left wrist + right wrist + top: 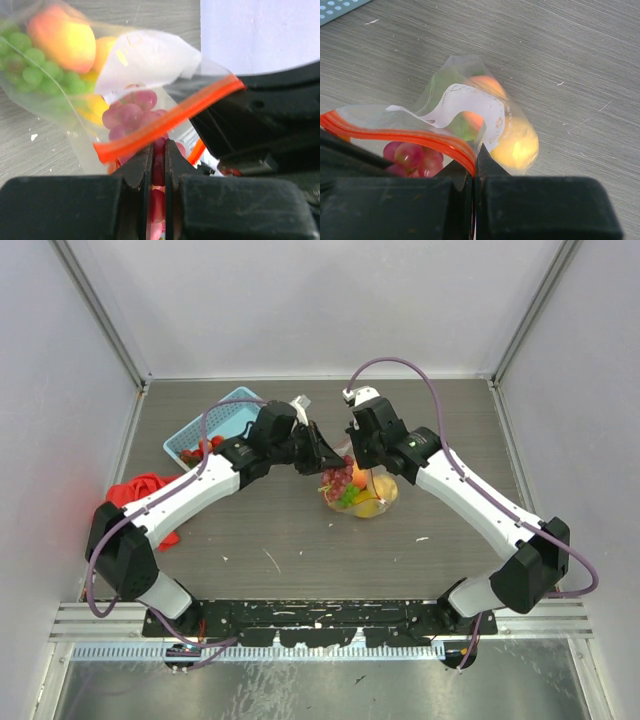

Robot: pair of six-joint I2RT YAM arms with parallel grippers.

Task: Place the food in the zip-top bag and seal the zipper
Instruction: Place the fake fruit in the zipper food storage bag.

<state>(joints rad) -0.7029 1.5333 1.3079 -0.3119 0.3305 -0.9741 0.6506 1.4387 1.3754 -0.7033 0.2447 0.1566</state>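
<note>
Zip-top bag (pixel 370 498) at table centre, holding peach (pixel 62 37), green grapes (pixel 35 70), lemon (pixel 517 142) and purple grapes (pixel 132 107). Expect thin, limp, slippery film and a light load. You should grip only the stiffer zipper (pixel 405 137). Left gripper (pixel 159 145), at 11 o'clock, pinches the purple grapes. Right gripper (pixel 475 157), at 12 o'clock, clamps the zipper's end. Blue mesh basket (pixel 215 425) lies at 10 o'clock.

Both arms are stretching forward and angling inward, their wrists nearly meeting; the left gripper (pixel 158 150) is pinching the purple grapes at the mouth of the zip-top bag (pixel 150 60), jaws almost together; the right gripper (pixel 474 162) is clamping the bag's mouth, tightly.
</note>
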